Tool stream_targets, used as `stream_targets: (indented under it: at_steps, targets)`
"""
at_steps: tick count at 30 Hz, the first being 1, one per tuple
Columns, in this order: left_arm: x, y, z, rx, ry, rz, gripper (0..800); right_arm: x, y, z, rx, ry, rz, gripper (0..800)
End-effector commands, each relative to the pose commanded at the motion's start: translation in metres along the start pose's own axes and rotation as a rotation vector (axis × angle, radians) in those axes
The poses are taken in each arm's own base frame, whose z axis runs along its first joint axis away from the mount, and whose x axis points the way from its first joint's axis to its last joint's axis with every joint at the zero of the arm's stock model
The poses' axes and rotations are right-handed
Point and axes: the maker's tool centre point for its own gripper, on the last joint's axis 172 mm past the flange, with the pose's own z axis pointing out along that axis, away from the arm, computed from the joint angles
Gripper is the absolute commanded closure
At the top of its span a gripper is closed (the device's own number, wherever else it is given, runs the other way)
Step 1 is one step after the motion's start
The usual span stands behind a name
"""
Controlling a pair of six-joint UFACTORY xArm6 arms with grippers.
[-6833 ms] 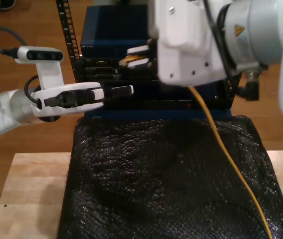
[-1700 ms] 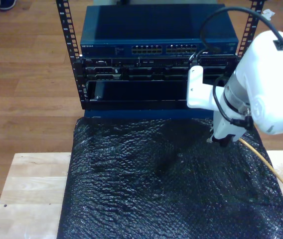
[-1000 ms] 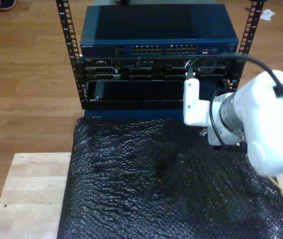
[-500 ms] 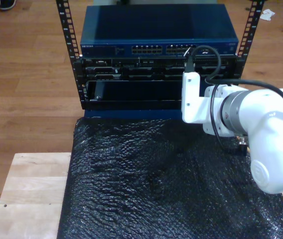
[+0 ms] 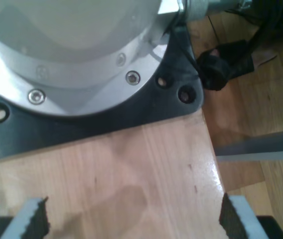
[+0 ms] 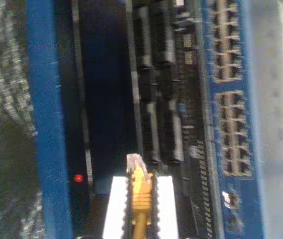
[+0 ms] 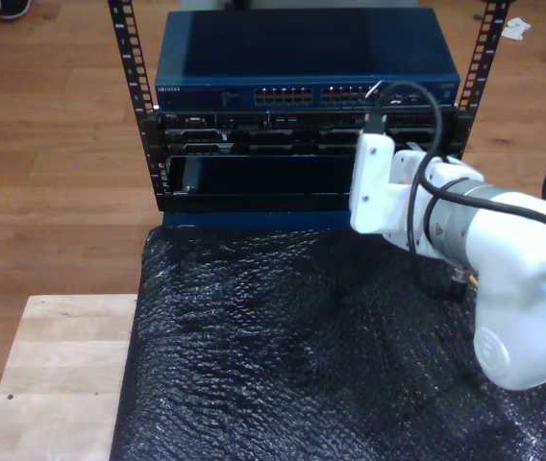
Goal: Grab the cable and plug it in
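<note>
Lowered toward the black mat since earlier, the arm at the exterior view's right now faces the rack (image 7: 302, 125)

My second end effector (image 6: 139, 199) clamps the cable (image 6: 140, 191) just behind its fragile clear plug; the light cord flexes, so hold there. My first end effector (image 5: 131, 219) gapes over the surface (image 5: 131, 174)

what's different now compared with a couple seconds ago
My second arm swung down toward the black mat to face the rack; its end effector holds the cable, plug aimed at the equipment. Rack, switch and mat stayed put.
</note>
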Motion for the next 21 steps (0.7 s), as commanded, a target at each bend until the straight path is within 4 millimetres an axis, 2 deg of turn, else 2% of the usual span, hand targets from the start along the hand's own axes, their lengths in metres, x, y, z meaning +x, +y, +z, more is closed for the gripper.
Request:
stream_targets:
  at_steps: [4, 8, 13, 16, 21]
  targets:
    - [-0.001, 0.0, -0.001, 0.0, -0.002, 0.0, 0, -0.004, 0.007, 0.002, -0.048, 0.005, 0.016, 800]
    - [0.0, 0.0, 0.0, 0.0, 0.0, 0.0, 0, 0.001, 0.02, 0.007, -0.068, 0.011, -0.023, 800]
    - [-0.001, 0.0, -0.001, 0.0, -0.002, 0.0, 0, -0.009, 0.009, 0.018, -0.058, -0.004, -0.116, 800]
    - [0.0, 0.0, 0.0, 0.0, 0.002, 0.0, 0, -0.006, 0.015, 0.017, -0.1, 0.007, -0.176, 800]
    - [-0.001, 0.0, -0.001, 0.0, -0.002, 0.0, 0, -0.008, 0.01, 0.024, -0.136, 0.016, -0.196, 800]
